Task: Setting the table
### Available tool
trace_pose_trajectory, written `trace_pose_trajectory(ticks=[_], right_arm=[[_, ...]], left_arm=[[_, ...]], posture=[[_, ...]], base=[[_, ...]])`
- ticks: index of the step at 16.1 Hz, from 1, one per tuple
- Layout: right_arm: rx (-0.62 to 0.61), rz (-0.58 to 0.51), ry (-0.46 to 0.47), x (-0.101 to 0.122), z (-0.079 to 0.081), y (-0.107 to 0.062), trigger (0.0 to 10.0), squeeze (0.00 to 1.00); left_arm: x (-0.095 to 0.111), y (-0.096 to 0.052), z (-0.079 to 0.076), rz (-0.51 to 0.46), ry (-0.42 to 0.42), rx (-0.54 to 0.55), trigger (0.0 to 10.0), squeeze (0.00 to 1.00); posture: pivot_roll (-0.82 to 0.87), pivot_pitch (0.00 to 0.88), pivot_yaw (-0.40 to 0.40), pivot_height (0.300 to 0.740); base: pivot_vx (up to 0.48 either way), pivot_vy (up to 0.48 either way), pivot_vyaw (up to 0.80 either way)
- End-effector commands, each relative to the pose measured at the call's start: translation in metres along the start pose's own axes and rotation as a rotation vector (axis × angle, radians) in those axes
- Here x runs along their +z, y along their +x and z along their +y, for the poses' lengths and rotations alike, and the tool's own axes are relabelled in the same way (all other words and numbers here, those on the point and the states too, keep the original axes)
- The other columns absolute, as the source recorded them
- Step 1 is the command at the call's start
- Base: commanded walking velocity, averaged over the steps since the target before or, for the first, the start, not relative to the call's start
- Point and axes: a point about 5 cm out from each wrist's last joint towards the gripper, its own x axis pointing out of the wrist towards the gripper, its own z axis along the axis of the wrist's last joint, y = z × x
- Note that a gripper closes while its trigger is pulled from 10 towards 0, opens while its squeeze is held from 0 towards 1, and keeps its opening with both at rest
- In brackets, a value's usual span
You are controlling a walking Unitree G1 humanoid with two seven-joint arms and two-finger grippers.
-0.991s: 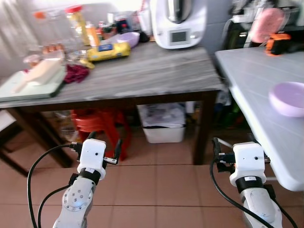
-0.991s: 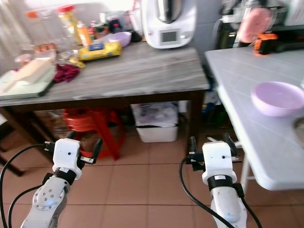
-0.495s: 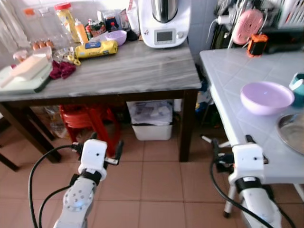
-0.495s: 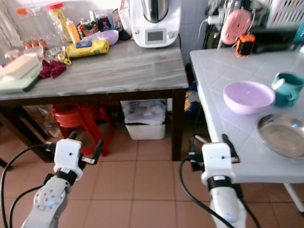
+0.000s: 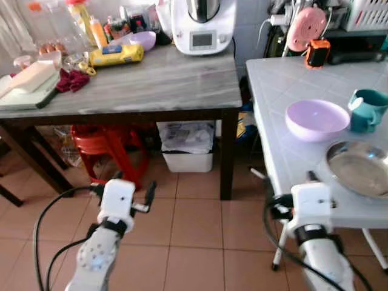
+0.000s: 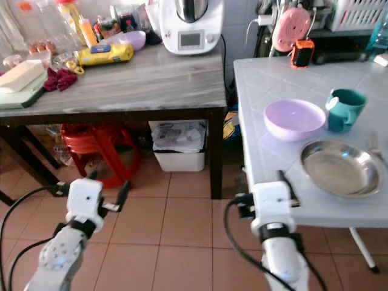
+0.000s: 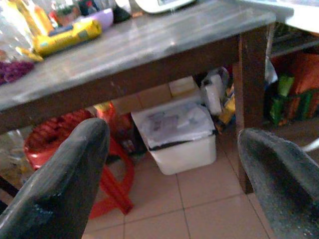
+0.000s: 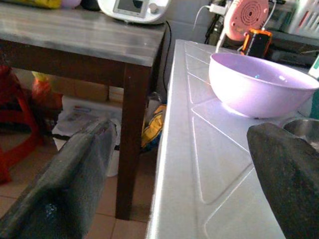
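Left eye view gives me the room at a glance: ahead of my left gripper (image 5: 127,189) stands a long wooden table (image 5: 170,85) with a grey top, and my right gripper (image 6: 265,185) sits against the near edge of a white table (image 6: 267,145).

Under the wooden table, beyond the left gripper, I see a red stool (image 7: 79,144) and a white bin (image 7: 182,134). On its top, far from both grippers, stand a white kitchen machine (image 5: 203,24), a yellow packet (image 5: 116,54), some bottles (image 5: 91,27) and a cutting board (image 5: 24,91) at the far left end.

On the white table, just past my right gripper, lies a steel plate (image 6: 339,167). Beyond the plate sits a purple bowl (image 8: 261,84), and beside the bowl, further right, a teal mug (image 6: 344,109). A pink fan (image 6: 290,27) and an orange gadget (image 6: 301,53) stand at the far end of that table.

Both grippers are held level at about table-top height. In the wrist views I see each pair of fingers spread wide apart, left fingers (image 7: 60,184) and right fingers (image 8: 70,184) alike, with nothing between them.
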Motion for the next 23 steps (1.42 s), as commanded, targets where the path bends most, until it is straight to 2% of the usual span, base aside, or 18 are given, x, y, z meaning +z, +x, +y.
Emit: trace_pose_trajectory(ticks=[1, 17, 23], right_arm=[[-0.004, -0.002, -0.008, 0.0009, -0.0027, -0.0004, 10.0, 0.00], [0.000, 0.005, -0.016, -0.0002, -0.0029, -0.0008, 10.0, 0.00], [-0.005, 0.009, -0.016, -0.0006, -0.0031, -0.0015, 10.0, 0.00]], left_arm=[[0.0012, 0.0012, 0.0005, -0.005, -0.001, -0.002, 10.0, 0.00], [-0.0038, 0.0028, -0.0057, 0.000, -0.009, -0.027, 10.0, 0.00], [-0.0037, 0.0032, -0.0060, -0.004, -0.014, -0.033, 10.0, 0.00]], posture=[[-0.11, 0.043, 0.110, 0.740], [-0.12, 0.047, 0.108, 0.740], [-0.12, 0.050, 0.114, 0.740]], base=[[0.000, -0.300, 0.00], [0.000, -0.310, 0.00], [0.000, 0.000, 0.00]])
